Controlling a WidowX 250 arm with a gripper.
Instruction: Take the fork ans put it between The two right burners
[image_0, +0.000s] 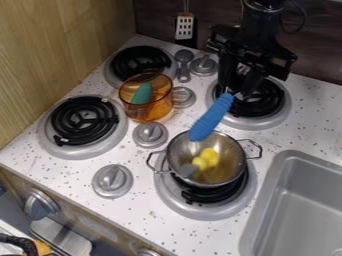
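Seemingly light and stiff, best pinched mid-handle, the fork (212, 117) crosses the pot's far rim (226, 136), gripper (239, 91) opening and hold unclear.

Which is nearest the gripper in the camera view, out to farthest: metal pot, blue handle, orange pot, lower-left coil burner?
1. Blue handle: right at the gripper.
2. Metal pot, below it in view, and orange pot, left: too close to call.
3. Lower-left coil burner: far left.
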